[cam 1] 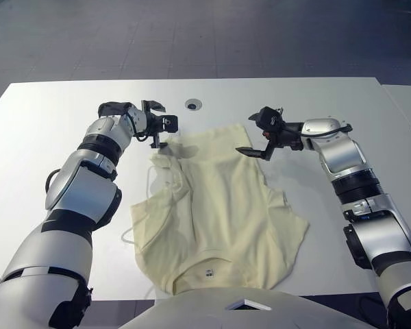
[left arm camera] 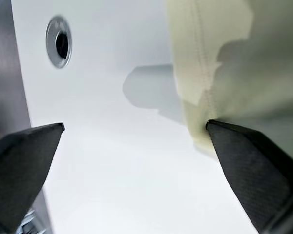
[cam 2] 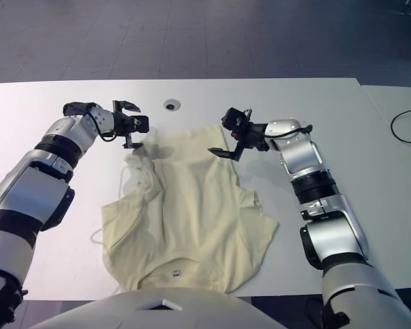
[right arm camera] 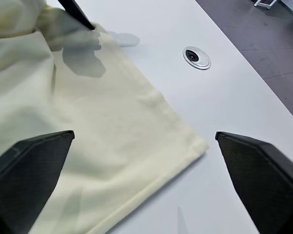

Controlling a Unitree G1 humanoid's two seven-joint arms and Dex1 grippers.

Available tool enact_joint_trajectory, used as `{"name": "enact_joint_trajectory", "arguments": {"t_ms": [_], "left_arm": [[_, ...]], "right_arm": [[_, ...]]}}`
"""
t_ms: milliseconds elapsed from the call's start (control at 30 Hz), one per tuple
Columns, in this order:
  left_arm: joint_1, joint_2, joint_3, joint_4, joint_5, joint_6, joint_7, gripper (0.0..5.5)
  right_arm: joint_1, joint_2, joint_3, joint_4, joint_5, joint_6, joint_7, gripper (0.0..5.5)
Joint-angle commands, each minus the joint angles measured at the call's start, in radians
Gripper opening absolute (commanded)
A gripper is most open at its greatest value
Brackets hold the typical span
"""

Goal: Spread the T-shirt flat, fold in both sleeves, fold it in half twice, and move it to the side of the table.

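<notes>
Arms (cam 1: 99,144) extended, left fingers (left arm camera: 254,170) and right fingers (right arm camera: 29,175) parted above T-shirt (cam 1: 219,212).

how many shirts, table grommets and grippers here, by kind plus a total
T-shirt: 1
Grommet: 1
Grippers: 2 (left gripper, right gripper, both open)
Total: 4

The T-shirt (cam 1: 219,212) is pale yellow, apparently plain; the table (cam 1: 48,116) white.

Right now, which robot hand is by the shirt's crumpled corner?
The left gripper: the T-shirt is bunched beside it, while the right gripper hovers over a flat corner.
</notes>
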State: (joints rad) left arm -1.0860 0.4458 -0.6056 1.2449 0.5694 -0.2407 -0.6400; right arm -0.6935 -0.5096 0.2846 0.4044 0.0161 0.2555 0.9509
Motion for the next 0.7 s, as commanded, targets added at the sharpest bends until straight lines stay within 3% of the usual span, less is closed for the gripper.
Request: {"name": "enact_joint_trajectory", "arguments": {"t_ms": [33, 233, 433, 533, 700], "left_arm": [[-0.019, -0.024, -0.068, 0.057, 0.111, -0.106, 0.186, 5.4], [-0.084, -0.046, -0.171, 0.105, 0.273, -0.152, 0.448, 5.4], [-0.107, -0.068, -0.217, 0.136, 0.351, -0.128, 0.563, 5.4], [-0.138, -0.064, -0.161, 0.137, 0.308, -0.105, 0.571, 5.4], [-0.194, 0.006, 0.079, 0.095, 0.083, -0.104, 0.502, 5.4]], "right_arm": [[-0.018, 0.023, -0.005, 0.017, -0.022, -0.007, -0.026, 5.38], [-0.036, 0.061, -0.024, 0.049, -0.037, -0.007, -0.091, 5.38], [-0.056, 0.105, -0.034, 0.029, -0.034, 0.01, -0.126, 5.38], [-0.038, 0.106, -0.032, 0.002, -0.036, 0.017, -0.13, 5.38], [-0.079, 0.153, -0.032, 0.135, -0.088, -0.083, -0.255, 5.38]]}}
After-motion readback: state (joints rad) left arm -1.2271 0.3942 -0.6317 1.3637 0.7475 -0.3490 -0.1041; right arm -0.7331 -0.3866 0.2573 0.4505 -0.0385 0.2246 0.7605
